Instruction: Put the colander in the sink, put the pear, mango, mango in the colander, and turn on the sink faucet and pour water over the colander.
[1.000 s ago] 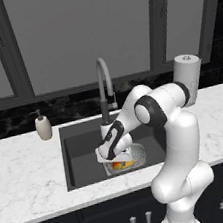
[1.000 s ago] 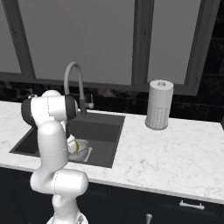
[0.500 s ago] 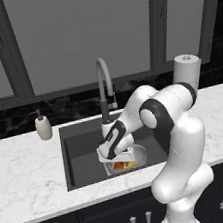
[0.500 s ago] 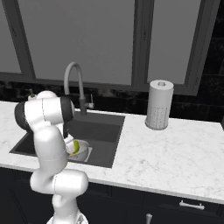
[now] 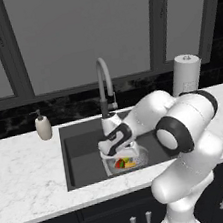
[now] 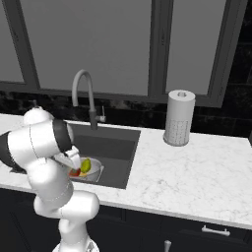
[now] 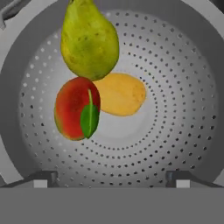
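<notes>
The colander (image 7: 175,87) sits in the sink (image 5: 82,153) near its front right. Inside it lie the pear (image 7: 89,39), a red and green mango (image 7: 74,107) and an orange-yellow mango (image 7: 122,94), all touching. My gripper (image 7: 111,180) hangs straight above the bowl and is open, with nothing between its fingertips (image 7: 41,179). From the left base, my gripper (image 5: 121,153) hovers just over the colander (image 5: 140,155). From the right base, the pear (image 6: 86,165) shows in the colander (image 6: 96,172). The sink faucet (image 5: 103,84) arches over the basin's back edge.
A soap pump bottle (image 5: 43,127) stands on the counter left of the sink. A paper towel roll (image 6: 179,118) stands at the back right. My arm's elbow bulks over the sink's right front edge. White marble counter (image 6: 187,172) stretches to the right.
The jaws have spread wide above the colander. The hand has stayed over the bowl, lifting slightly.
</notes>
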